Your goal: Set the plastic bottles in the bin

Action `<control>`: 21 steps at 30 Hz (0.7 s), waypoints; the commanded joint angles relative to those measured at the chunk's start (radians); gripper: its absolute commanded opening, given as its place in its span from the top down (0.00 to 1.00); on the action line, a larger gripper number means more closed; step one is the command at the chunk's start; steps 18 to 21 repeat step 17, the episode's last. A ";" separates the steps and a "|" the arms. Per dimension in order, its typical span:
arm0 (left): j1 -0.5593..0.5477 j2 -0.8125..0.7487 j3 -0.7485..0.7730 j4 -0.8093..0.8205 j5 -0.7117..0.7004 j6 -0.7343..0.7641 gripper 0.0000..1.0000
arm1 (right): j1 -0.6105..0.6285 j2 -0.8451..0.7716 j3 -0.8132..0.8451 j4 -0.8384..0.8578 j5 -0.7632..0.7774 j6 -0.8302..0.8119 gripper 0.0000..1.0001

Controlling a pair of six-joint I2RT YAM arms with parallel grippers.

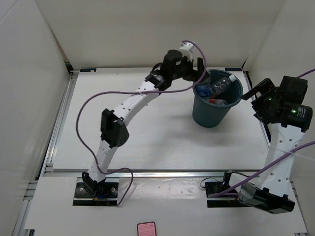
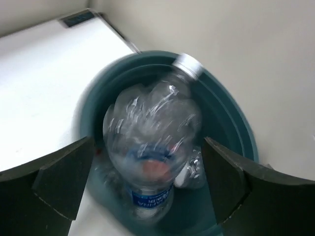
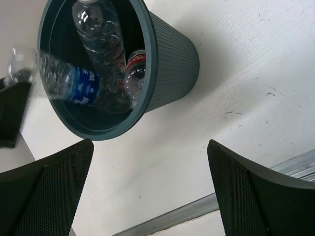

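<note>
The left hand hangs over the far rim of the bin, its fingers wide apart and gripping nothing. Between them a blue-labelled bottle shows blurred, loose at the bin's mouth. Inside the bin lie an unlabelled bottle and a red-labelled bottle. The right hand sits just right of the bin, above the table, fingers spread and empty.

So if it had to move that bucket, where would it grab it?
Probably the rim of the bin, from above, one jaw inside the wall and one outside. It stands upright with its mouth up, and its body looks far wider than the open jaws.
</note>
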State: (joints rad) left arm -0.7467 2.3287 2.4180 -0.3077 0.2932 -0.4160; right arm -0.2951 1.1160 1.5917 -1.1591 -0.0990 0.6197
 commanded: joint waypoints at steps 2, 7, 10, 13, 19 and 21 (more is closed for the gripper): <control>0.113 -0.435 -0.181 0.013 -0.290 0.045 0.00 | -0.006 -0.002 -0.021 0.002 0.028 -0.015 0.00; 0.237 -0.776 -0.566 0.004 -0.388 0.083 0.00 | -0.006 0.034 -0.068 0.096 -0.134 -0.017 0.00; 0.267 -1.043 -0.934 -0.017 -0.653 0.038 0.00 | -0.006 0.074 -0.068 0.120 -0.235 -0.008 0.00; 0.305 -1.302 -1.242 -0.039 -1.004 -0.021 0.00 | -0.006 0.117 -0.035 0.130 -0.248 0.002 0.00; 0.366 -1.495 -1.493 -0.114 -1.286 0.003 0.00 | -0.006 0.166 -0.009 0.130 -0.286 0.002 0.00; 0.366 -1.495 -1.493 -0.114 -1.286 0.003 0.00 | -0.006 0.166 -0.009 0.130 -0.286 0.002 0.00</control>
